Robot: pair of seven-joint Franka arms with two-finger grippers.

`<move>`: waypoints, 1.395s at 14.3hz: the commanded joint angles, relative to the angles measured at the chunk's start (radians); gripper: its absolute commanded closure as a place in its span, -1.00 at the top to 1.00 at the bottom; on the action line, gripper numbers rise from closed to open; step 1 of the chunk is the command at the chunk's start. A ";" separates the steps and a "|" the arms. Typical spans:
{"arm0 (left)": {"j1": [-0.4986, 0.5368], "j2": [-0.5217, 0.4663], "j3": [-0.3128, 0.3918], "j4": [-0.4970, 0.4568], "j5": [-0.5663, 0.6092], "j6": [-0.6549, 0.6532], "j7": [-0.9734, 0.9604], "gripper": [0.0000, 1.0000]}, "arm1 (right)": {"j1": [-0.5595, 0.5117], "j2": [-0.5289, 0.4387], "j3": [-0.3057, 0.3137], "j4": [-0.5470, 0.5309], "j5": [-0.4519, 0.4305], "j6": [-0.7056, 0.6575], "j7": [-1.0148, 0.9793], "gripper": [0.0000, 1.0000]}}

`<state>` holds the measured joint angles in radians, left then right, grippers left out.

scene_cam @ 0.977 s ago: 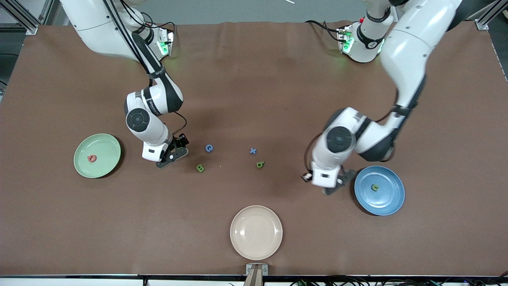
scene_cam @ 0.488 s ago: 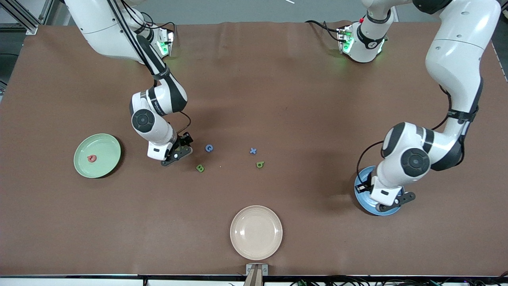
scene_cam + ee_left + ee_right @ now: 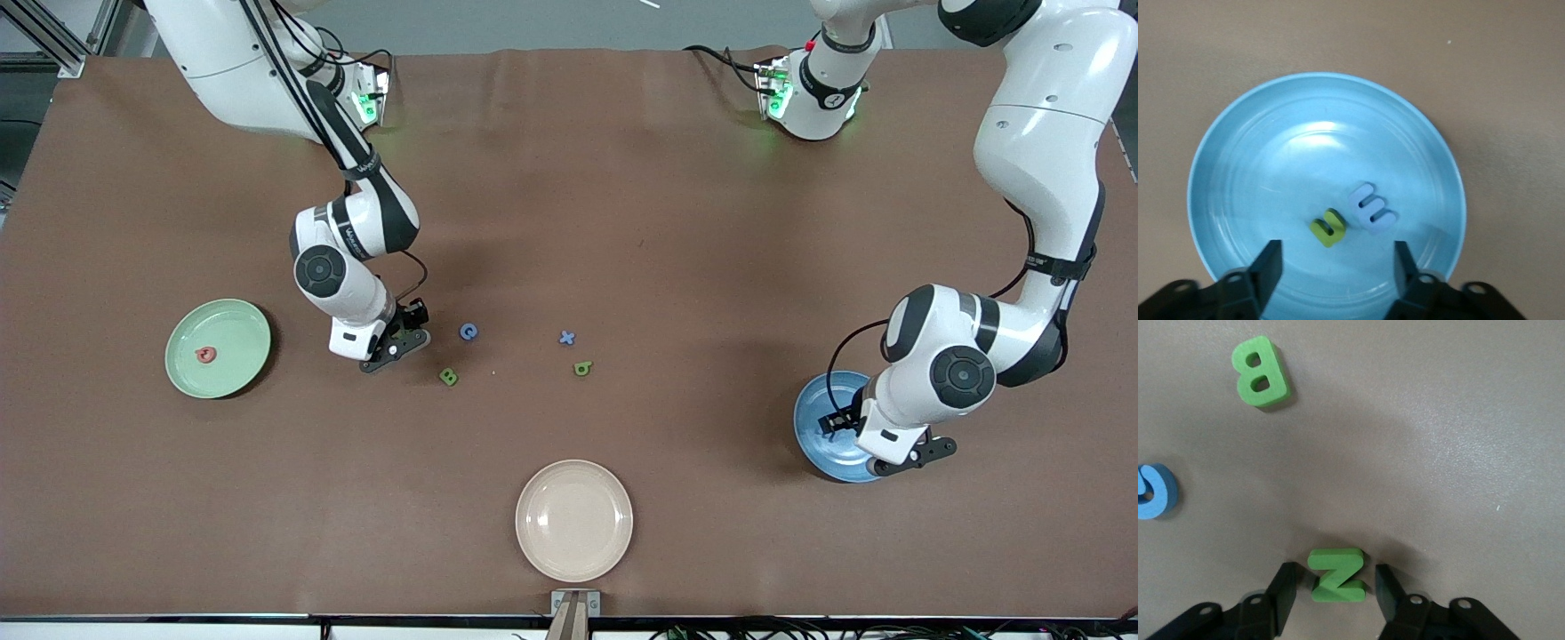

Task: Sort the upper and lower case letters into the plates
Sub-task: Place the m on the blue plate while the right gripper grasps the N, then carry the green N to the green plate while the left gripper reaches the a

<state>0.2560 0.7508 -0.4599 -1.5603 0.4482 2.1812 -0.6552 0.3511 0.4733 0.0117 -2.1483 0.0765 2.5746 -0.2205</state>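
Counter (image 3: 622, 222), front view: mint plate (image 3: 240, 324) sits at nine o'clock with a pink letter (image 3: 206, 355) in it, the beige plate (image 3: 574, 520) at six o'clock, the blue plate (image 3: 813, 418) near four o'clock. Around the middle lie a blue C (image 3: 468, 332), a green B (image 3: 449, 377) at seven o'clock of it, a blue x (image 3: 567, 338), and a green b (image 3: 583, 368) at five o'clock of the x. The right pincer (image 3: 394, 345) is down at the counter between the mint plate and the blue C. The left pincer (image 3: 898, 453) hangs over the blue plate.

Left wrist view: the left pincer is released, its fingers (image 3: 1269, 263) spread wide with nothing between them. Below, in the blue plate, a blue E (image 3: 1371, 210) and a small green curved letter (image 3: 1329, 228) lie just beside each other.

Right wrist view: a green N (image 3: 1336, 575) lies on the counter between the right pincer's fingers (image 3: 1288, 583). The pincer is not clenched; a thin gap shows on either side of the N. The green B and blue C lie apart from it.
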 commanded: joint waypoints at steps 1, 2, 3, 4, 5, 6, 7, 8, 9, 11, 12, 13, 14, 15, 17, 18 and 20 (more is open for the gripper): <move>-0.037 -0.024 -0.023 0.000 0.004 -0.006 -0.038 1.00 | 0.014 -0.001 -0.006 -0.027 0.019 0.032 0.007 -0.32; -0.049 -0.024 -0.058 -0.001 0.003 -0.006 -0.079 1.00 | 0.014 0.001 -0.006 -0.033 0.019 0.039 0.007 -0.42; -0.066 -0.024 -0.086 -0.001 0.001 -0.006 -0.139 1.00 | 0.014 0.001 -0.006 -0.033 0.019 0.041 0.007 -0.51; -0.084 -0.024 -0.110 -0.001 0.004 -0.006 -0.208 1.00 | 0.014 -0.001 -0.006 -0.033 0.019 0.041 0.007 -0.59; -0.115 -0.021 -0.127 -0.001 0.003 -0.006 -0.271 1.00 | 0.012 -0.001 -0.006 -0.033 0.019 0.041 0.007 -0.66; -0.159 -0.018 -0.128 0.002 0.004 -0.006 -0.317 1.00 | 0.012 -0.002 -0.006 -0.033 0.019 0.038 0.009 -0.71; -0.199 -0.013 -0.128 0.005 0.004 -0.003 -0.364 1.00 | 0.009 -0.012 -0.006 -0.032 0.019 0.026 0.009 -0.74; -0.242 -0.008 -0.125 0.005 0.001 0.002 -0.426 1.00 | 0.005 -0.024 -0.007 -0.033 0.020 0.024 0.010 -0.75; -0.280 0.004 -0.125 0.008 0.003 0.009 -0.469 0.99 | 0.000 -0.051 -0.012 -0.033 0.019 0.007 0.009 -0.75; -0.368 0.028 -0.117 0.035 0.009 0.047 -0.536 0.99 | -0.047 -0.126 -0.019 -0.030 0.016 -0.127 -0.003 -0.75; -0.406 0.048 -0.097 0.055 0.007 0.070 -0.567 0.99 | -0.081 -0.166 -0.019 -0.031 0.006 -0.173 -0.011 -0.75; -0.449 0.070 -0.079 0.086 0.006 0.086 -0.593 0.98 | -0.124 -0.203 -0.021 -0.033 0.002 -0.209 -0.048 -0.75; -0.499 0.102 -0.051 0.138 0.004 0.089 -0.610 0.97 | -0.171 -0.238 -0.021 -0.036 -0.009 -0.244 -0.104 -0.75; -0.550 0.137 -0.025 0.196 0.004 0.089 -0.622 0.95 | -0.219 -0.260 -0.021 -0.041 -0.018 -0.272 -0.155 -0.75; -0.662 0.206 0.056 0.319 0.000 0.091 -0.658 0.88 | -0.328 -0.271 -0.021 -0.041 -0.053 -0.289 -0.262 -0.75; -0.707 0.228 0.093 0.351 -0.002 0.091 -0.664 0.77 | -0.383 -0.263 -0.021 -0.039 -0.078 -0.284 -0.304 -0.73; -0.733 0.252 0.121 0.370 -0.002 0.103 -0.664 0.50 | -0.479 -0.256 -0.019 -0.039 -0.106 -0.269 -0.373 -0.73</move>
<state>-0.4463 0.9470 -0.3677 -1.2717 0.4478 2.2820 -1.3175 -0.0443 0.2205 -0.0288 -2.1611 0.0001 2.2807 -0.5365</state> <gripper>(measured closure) 0.123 0.648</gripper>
